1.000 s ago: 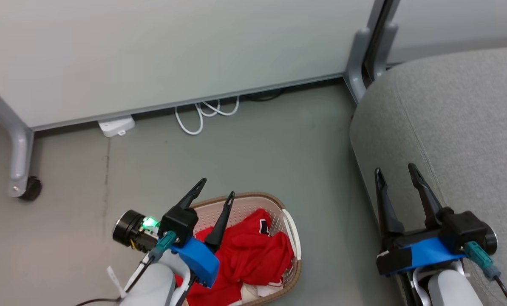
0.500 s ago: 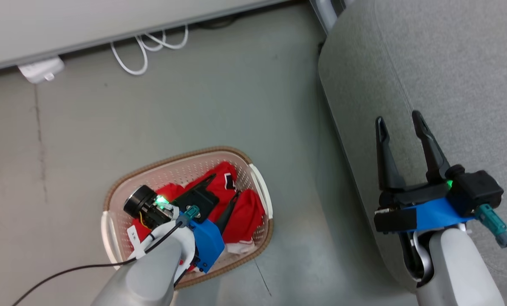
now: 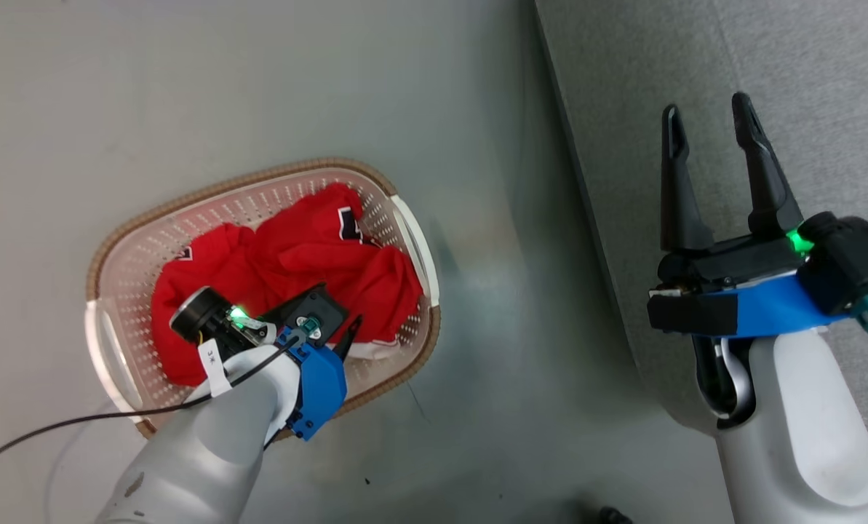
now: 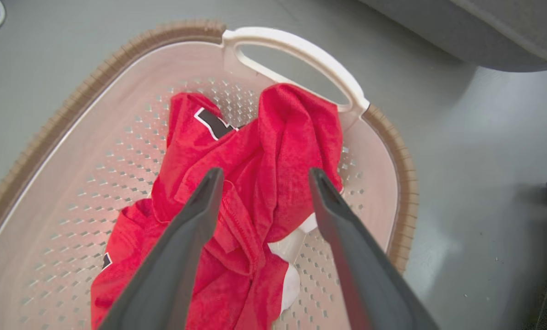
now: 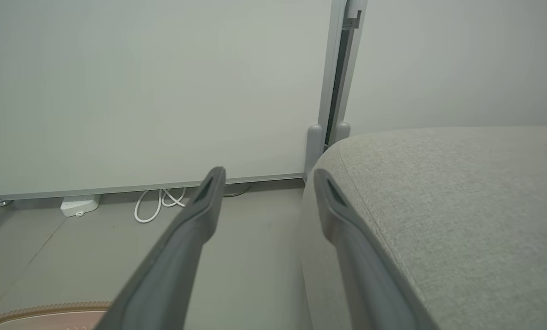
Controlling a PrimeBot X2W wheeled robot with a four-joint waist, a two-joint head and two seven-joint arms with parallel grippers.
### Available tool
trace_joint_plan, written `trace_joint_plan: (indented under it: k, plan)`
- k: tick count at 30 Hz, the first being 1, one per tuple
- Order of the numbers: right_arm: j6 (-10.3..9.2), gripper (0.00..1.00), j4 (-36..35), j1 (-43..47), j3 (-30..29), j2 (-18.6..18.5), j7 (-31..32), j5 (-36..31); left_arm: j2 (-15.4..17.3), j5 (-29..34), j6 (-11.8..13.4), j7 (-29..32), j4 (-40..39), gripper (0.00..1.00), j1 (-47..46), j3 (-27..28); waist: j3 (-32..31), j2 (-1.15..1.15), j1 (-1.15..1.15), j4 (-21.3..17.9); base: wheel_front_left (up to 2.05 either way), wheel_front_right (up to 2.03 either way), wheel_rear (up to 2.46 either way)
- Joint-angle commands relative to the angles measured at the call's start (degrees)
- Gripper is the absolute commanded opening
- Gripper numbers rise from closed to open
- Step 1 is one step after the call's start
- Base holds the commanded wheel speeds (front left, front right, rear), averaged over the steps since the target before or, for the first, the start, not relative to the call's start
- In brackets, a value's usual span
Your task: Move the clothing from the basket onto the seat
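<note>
Bright red soft fabric clothing (image 3: 310, 255) carries white trim and a black, white-edged mark; the cream perforated plastic basket (image 3: 223, 204) has a brown woven-look rim; the large upholstered seat (image 3: 805, 65) is speckled grey weave

basket (image 3: 273, 200) partly hidden under left forearm (image 3: 201, 451), seat (image 3: 805, 58) cut off by edge

Soft, even light from above leaves a pale sheen on the floor (image 3: 481, 291) and a faint shadow along the seat (image 3: 623, 87). In both wrist views the fingers (image 4: 172, 275) nearest the lens look blurred.
</note>
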Motion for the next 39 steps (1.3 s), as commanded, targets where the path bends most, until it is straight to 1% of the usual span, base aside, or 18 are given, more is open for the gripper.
trace_joint_plan:
  k: [1,8,16,18,25,30,36,37,38,39]
  plan:
    - [-0.02,1.00,-0.5,-1.6,0.0,0.0,0.0,0.6,0.8,-0.4,-0.2,0.4,0.6,1.00,-1.4,-0.6,3.6,0.00,-0.01,-0.6,0.00,0.00,0.00]
    - [-0.02,1.00,-2.0,-4.6,0.6,0.0,0.0,1.1,2.5,-1.1,-0.2,4.4,2.5,1.00,-5.2,-3.8,9.9,0.00,-0.01,-0.8,0.00,0.00,0.00]
    - [-0.02,1.00,-3.7,-5.9,0.9,0.0,0.0,0.7,4.9,0.1,-0.1,9.7,3.2,1.00,-8.7,-6.6,15.1,0.00,-0.01,-1.3,0.00,0.00,0.00]
    - [-0.02,1.00,-4.1,-6.2,0.8,0.0,0.0,1.2,5.0,-0.2,-0.1,10.8,3.3,1.00,-9.0,-6.8,16.2,0.00,-0.01,-1.6,0.00,0.00,0.00]
    - [-0.02,1.00,-5.9,-6.9,0.8,0.0,0.0,1.9,6.1,0.6,-0.1,11.6,3.4,1.00,-11.7,-8.5,19.9,0.00,-0.01,-2.5,0.00,0.00,0.00]
    - [-0.02,1.00,-7.0,-7.1,0.6,0.0,0.0,2.2,5.7,0.6,-0.2,11.2,3.4,1.00,-14.0,-9.4,22.0,0.00,-0.01,-2.6,0.00,0.00,0.00]
    - [-0.02,1.00,-7.4,-7.0,0.9,0.0,0.0,2.5,5.7,1.4,0.0,11.6,3.4,1.00,-15.5,-10.9,22.8,0.00,-0.01,-2.6,0.00,0.00,0.00]
    - [-0.02,1.00,-7.4,-7.0,0.9,0.0,0.0,2.5,5.7,1.6,0.1,11.7,3.4,0.47,-15.6,-11.2,22.9,0.00,-0.01,-2.6,0.00,0.00,0.00]
    - [-0.02,1.00,-7.5,-7.1,0.9,0.0,0.0,2.5,5.9,1.9,0.1,12.0,3.4,0.07,-15.6,-11.6,22.9,0.00,-0.01,-2.6,0.00,0.00,0.00]
    - [-0.02,1.00,-7.5,-7.0,0.8,0.0,0.0,2.4,5.9,2.0,0.1,12.5,3.4,0.00,-15.4,-12.1,22.9,0.00,-0.01,-2.6,0.00,0.00,0.00]
